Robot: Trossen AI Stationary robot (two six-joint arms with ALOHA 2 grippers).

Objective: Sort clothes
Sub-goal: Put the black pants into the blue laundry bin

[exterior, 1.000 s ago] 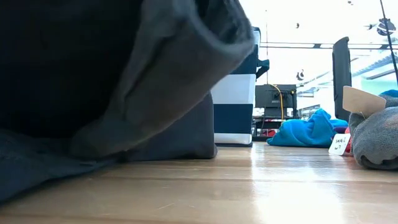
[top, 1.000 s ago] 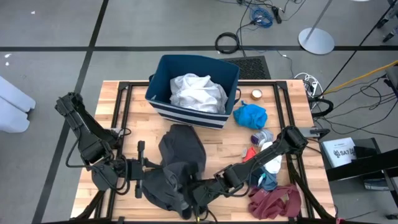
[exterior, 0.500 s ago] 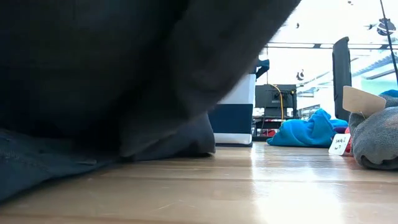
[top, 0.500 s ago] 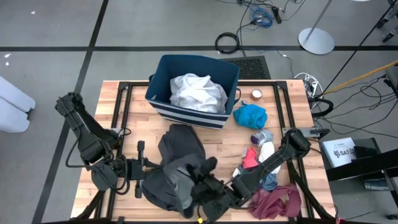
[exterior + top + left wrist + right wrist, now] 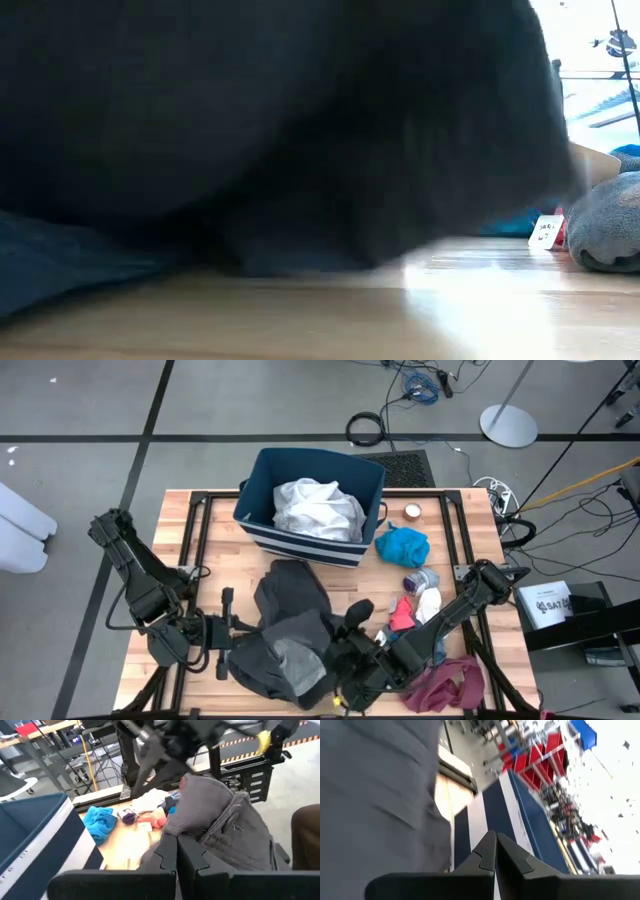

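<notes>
**A:** Now, what are you holding, and where does it sit?

**B:** Your left gripper (image 5: 232, 643) and right gripper (image 5: 338, 672) both have their fingers pressed fully together, but only the left is pinching the dark grey garment (image 5: 290, 630). It hangs bunched at about six o'clock over the tabletop (image 5: 220, 550), with one part turned over to show a paler grey lining.

**A:** How will it handle?

**B:** I'd judge it soft, limp and fairly bulky. It will sag and drape from your left grip instead of keeping a shape, and loose folds may drag across the wood. Take hold on a thick fold or hem near opposite edges, as a thin single layer could slip free.

**A:** And the rest of the clothes?

**B:** You have a white garment (image 5: 318, 506) heaped in the dark blue bin (image 5: 260, 475) at twelve o'clock. A bright blue top (image 5: 403, 546) lies just beside the bin at about two o'clock. At four to five o'clock a red piece (image 5: 402, 612), a white piece (image 5: 429, 603) and a maroon top (image 5: 450, 685) lie close together, all crumpled and light-looking.
</notes>
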